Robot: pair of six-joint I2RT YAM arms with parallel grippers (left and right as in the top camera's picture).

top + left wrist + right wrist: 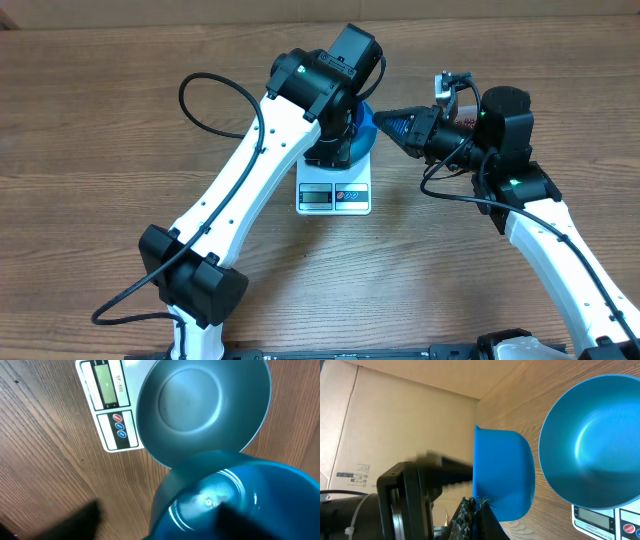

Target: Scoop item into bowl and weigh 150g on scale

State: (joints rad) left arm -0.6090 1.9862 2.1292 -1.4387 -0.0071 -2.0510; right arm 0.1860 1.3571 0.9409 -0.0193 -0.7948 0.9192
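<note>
Though the bowl (pixel 590 440) tops the scale (pixel 107 405) (empty, scooping undone), right gripper (pixel 398 125) clamps scoop (pixel 502 475); left gripper (pixel 330 150) gapes, empty.

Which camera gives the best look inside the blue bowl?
Left wrist: it looks straight down into the empty bowl, though the scoop overlaps its rim. Right wrist sees it obliquely, edge cropped. Overhead shows only a blue sliver under the left arm.

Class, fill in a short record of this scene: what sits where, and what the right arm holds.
scale: on the wooden table, display toward the robot
bowl: blue, on the scale, empty
scoop: blue, beside the bowl
right gripper: shut on the scoop
beans: in a container behind the right gripper
</note>
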